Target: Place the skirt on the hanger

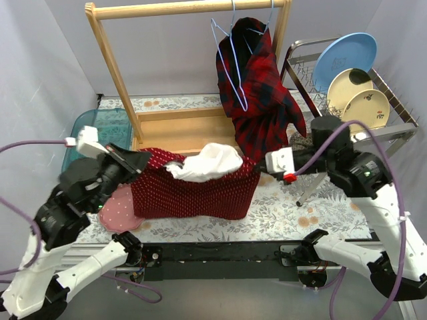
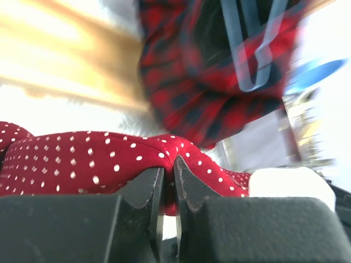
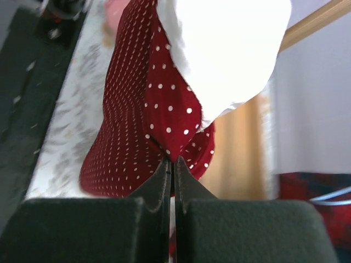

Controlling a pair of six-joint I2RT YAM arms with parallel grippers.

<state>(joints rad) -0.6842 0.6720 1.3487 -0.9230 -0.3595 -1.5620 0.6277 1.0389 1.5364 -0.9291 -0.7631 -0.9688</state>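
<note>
Grasping the skirt [image 1: 193,197] at one waist corner with the left end effector [image 1: 138,162], clenched on the fabric; pinching the opposite corner with the right end effector [image 1: 261,165], likewise clenched; holding it stretched wide over the worktop [image 1: 300,213], probably to keep the waistband straight for the blue hanger [image 1: 227,63]; hanging there on the wooden rack [image 1: 113,67], right against a plaid garment [image 1: 263,107], likely crowding any approach; flanked on the right by a dish rack [image 1: 393,107].

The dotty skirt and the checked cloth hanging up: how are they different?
The dotty skirt has small white dots; the checked cloth has dark squares. The skirt is stretched high over the table between the left gripper and the right gripper; the checked cloth hangs high on the wooden rack. Both are red.
</note>
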